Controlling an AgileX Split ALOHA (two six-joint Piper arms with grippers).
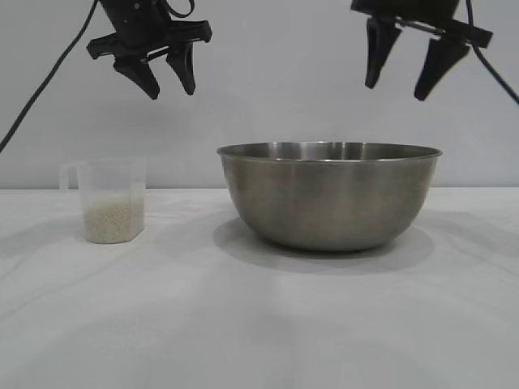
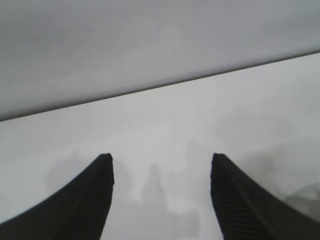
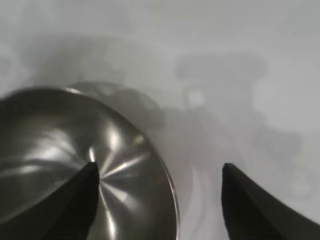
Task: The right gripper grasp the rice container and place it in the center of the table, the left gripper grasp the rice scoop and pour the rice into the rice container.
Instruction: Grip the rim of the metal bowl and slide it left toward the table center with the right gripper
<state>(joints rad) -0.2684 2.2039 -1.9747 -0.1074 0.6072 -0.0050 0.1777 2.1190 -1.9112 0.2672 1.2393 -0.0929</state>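
the rice container point(image 1: 329, 197) is a wide round bowl of brushed steel with a thin rolled rim, its inside glossy and streaked with light, and it sits flat on the matte white table point(image 1: 259, 324) near the middle. the right gripper point(image 1: 409, 87), black with pointed tapering fingers, hangs in the air above the bowl's right rim with its fingers spread apart and nothing between them. to the left of the bowl, well apart from it, stands the rice scoop point(image 1: 113, 201), a small translucent plastic cup with a handle at its rim, partly filled with pale rice point(image 1: 114, 221). the left gripper point(image 1: 166, 87) hangs above the scoop, fingers likewise apart and empty, clear of it
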